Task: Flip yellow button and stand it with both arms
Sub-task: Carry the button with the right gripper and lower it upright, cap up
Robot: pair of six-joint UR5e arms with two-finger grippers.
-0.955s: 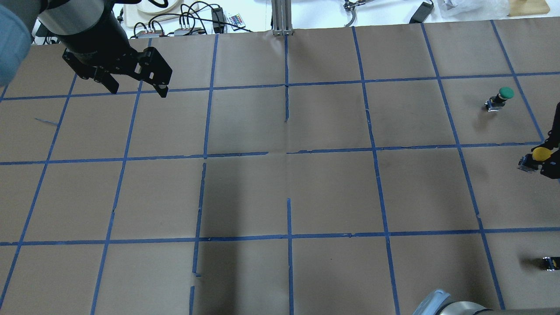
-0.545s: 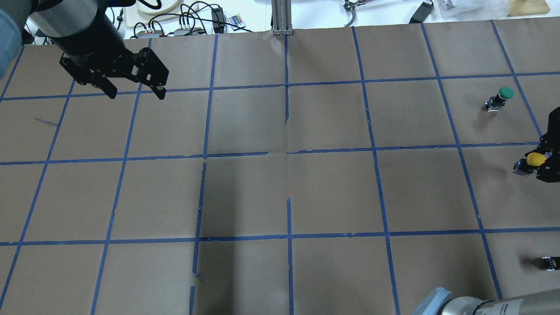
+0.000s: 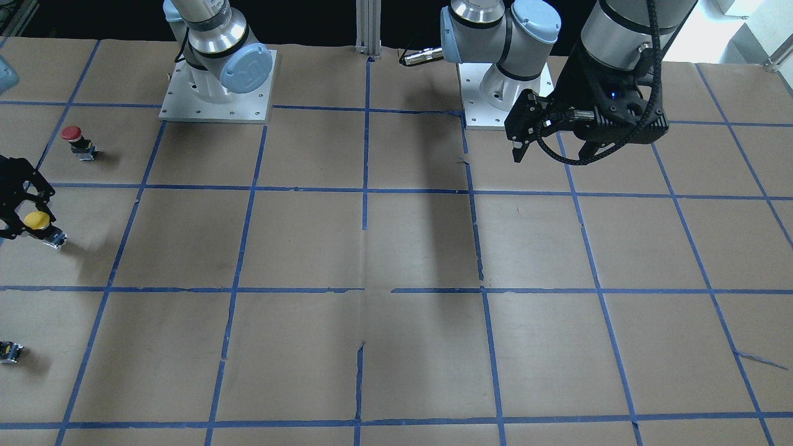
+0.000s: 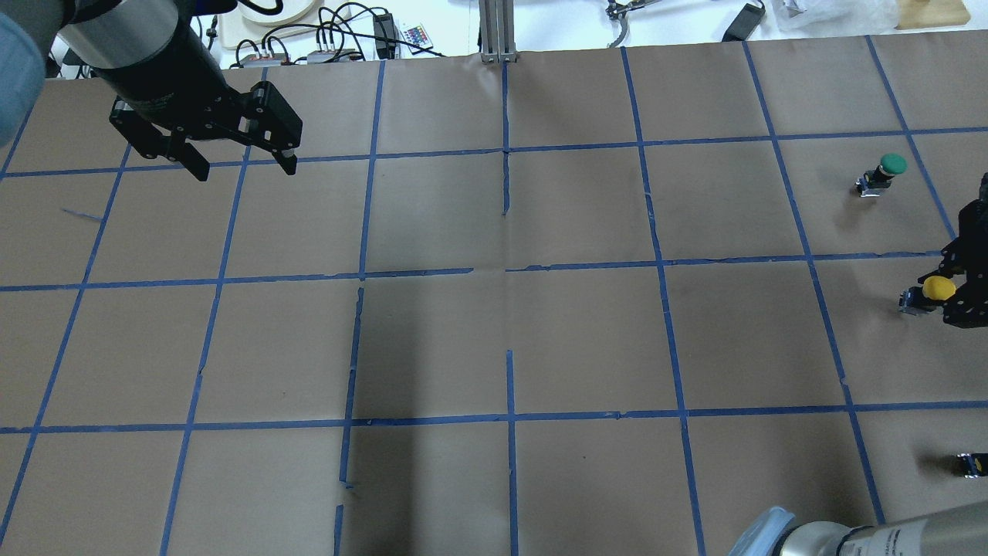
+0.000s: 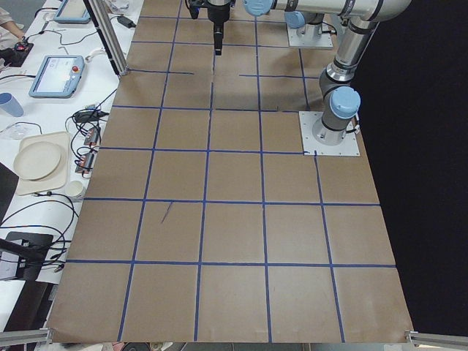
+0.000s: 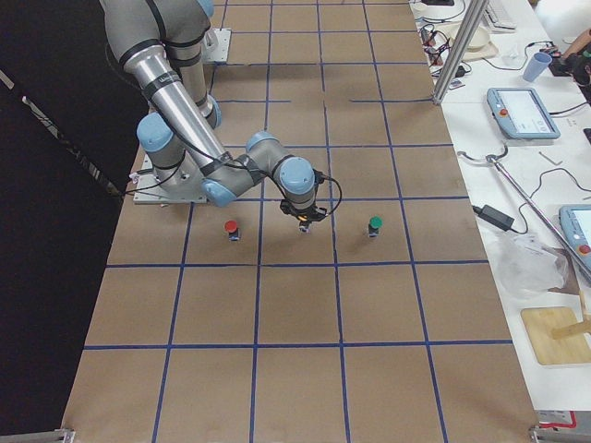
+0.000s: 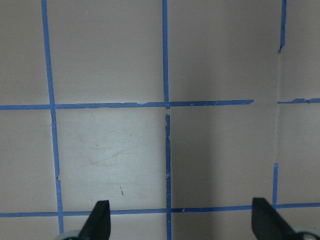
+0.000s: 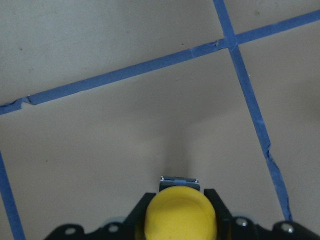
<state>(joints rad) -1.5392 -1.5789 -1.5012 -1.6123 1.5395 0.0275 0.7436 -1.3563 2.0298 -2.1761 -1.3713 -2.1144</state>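
The yellow button (image 4: 938, 288) is at the table's far right, its yellow cap between the fingers of my right gripper (image 4: 948, 292), which is shut on it. Its grey body points away from the gripper, close above the brown paper. It also shows in the front-facing view (image 3: 36, 219), with the right gripper (image 3: 25, 218) around it, and in the right wrist view (image 8: 180, 212), cap toward the camera. My left gripper (image 4: 245, 170) is open and empty above the far left of the table. It also shows in the front-facing view (image 3: 550, 153) and the left wrist view (image 7: 182, 225).
A green-capped button (image 4: 888, 170) stands beyond the yellow one. A red-capped button (image 3: 74, 137) stands on the robot's side of it. The red-capped button's body shows at the right edge. Blue tape lines grid the brown paper. Cables and devices lie past the far edge.
My right gripper has carried the yellow button a little leftward and nearer in the overhead view. My left gripper has shifted slightly and stays open.
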